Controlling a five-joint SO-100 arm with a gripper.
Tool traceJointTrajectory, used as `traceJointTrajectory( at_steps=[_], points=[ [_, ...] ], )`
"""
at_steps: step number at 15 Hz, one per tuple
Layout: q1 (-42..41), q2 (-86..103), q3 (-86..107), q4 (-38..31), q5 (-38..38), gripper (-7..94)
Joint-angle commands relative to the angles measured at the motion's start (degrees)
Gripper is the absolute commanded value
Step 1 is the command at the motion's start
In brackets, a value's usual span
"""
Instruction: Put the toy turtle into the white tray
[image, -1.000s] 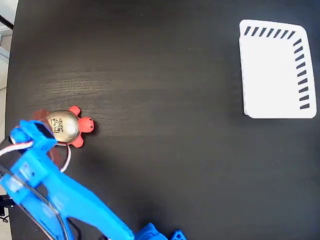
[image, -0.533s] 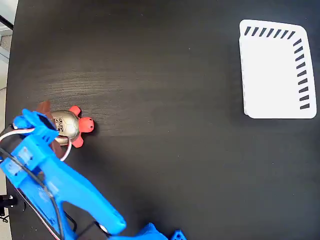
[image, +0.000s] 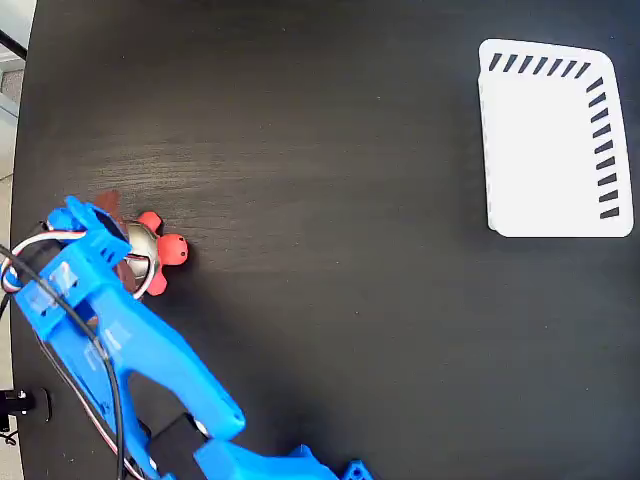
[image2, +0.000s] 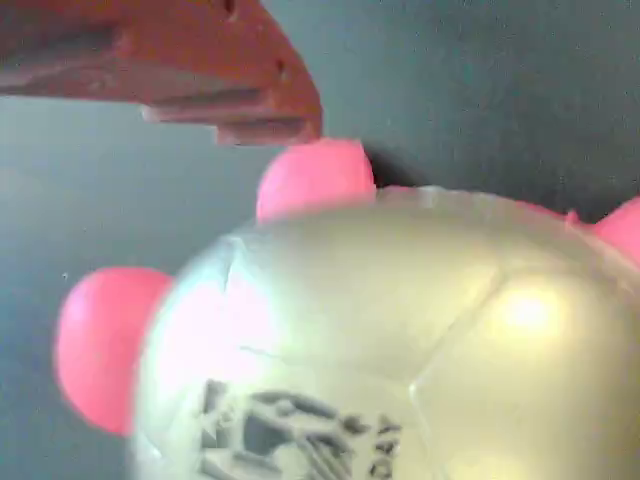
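Where the dark table (image: 330, 300) fills the fixed view, a faint wood grain can be made out in its matte, near-black surface. The toy turtle (image: 158, 252) is seen at the left side of that view, lying on the table and largely covered by the blue arm (image: 130, 345), whose shell is smooth moulded plastic with white, red and black wires (image: 30, 250) looped at the wrist. Only the turtle's rounded red-orange head, two stubby legs and a sliver of pale shell are left showing.

In the wrist view the toy turtle (image2: 400, 340) is shown from very close: a glossy, gold-tan dome divided by fine seams into panels, with a bright highlight on it, and round pink-red knobs at its left and upper edges. A dark square print is borne on the shell; only the letters "DAY" can be partly read, the rest being blurred.

One reddish-brown finger (image2: 200, 70), flat and stepped at its underside, is seen above the shell, apart from it. The gripper (image: 112, 232) is placed over the turtle, and its jaws are apart, since the second finger is partly shown in the fixed view, away from the first.

The white tray (image: 555, 140) is set at the far upper right, well apart from the turtle. It is a smooth white rectangle with rounded corners, and dark slanted slots are cut along its top and right edges.
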Motion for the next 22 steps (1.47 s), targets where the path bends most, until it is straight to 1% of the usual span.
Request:
traceJointTrajectory(
  at_steps=[1, 5, 7, 14, 15, 17, 19, 21, 22],
  points=[
    [0.18, 0.62, -3.08, -0.18, 1.23, 73],
    [-0.35, -2.37, -3.87, -0.7, 2.2, 73],
    [-1.23, -2.55, -3.96, -2.11, 3.87, 69],
    [-2.9, -1.76, -4.04, -2.64, 6.33, 69],
    [-2.99, -1.76, -4.39, -2.64, 6.5, 65],
    [-3.08, -1.41, -4.66, -2.9, 6.86, 54],
    [-3.08, -0.79, -4.39, -3.6, 7.38, 41],
    [-3.08, 0.0, -4.04, -3.69, 8.0, 15],
    [-2.9, 0.79, -3.69, -3.87, 8.44, 5]
  ],
)
